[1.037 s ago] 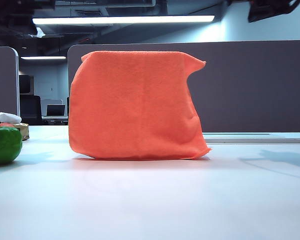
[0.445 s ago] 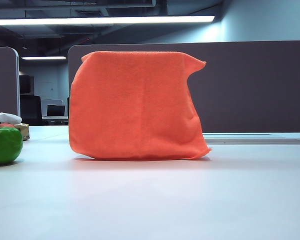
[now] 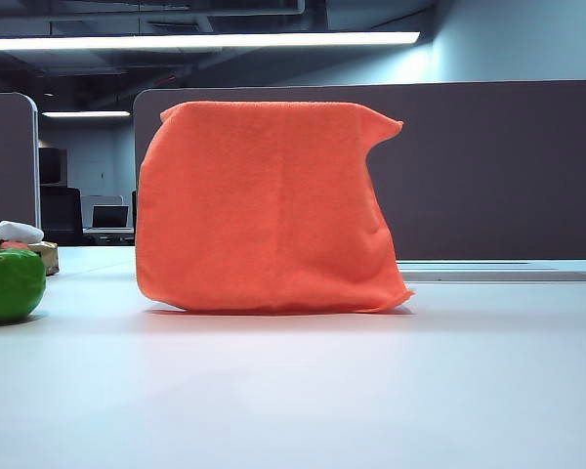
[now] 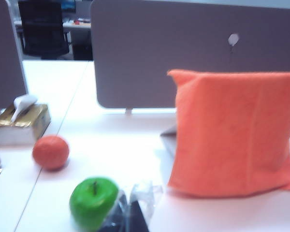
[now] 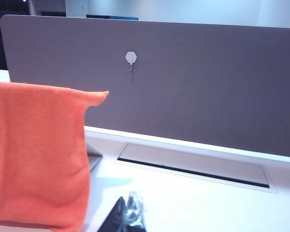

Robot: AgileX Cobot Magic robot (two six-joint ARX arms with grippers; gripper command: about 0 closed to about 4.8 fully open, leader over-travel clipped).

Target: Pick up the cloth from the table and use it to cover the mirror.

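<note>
The orange cloth hangs draped upright in the middle of the white table, its lower hem on the tabletop. The mirror is hidden beneath it. Neither gripper shows in the exterior view. In the left wrist view my left gripper is shut and empty, pulled back from the cloth, next to a green apple. In the right wrist view my right gripper is shut and empty, back from the cloth's side edge.
A grey-brown partition panel stands behind the cloth, with a small hook and a cable slot at its foot. An orange fruit and a tissue box lie past the apple.
Dark arm parts at the top corners of the exterior view and their shadows on the table's right have gone. The cloth has not moved.
</note>
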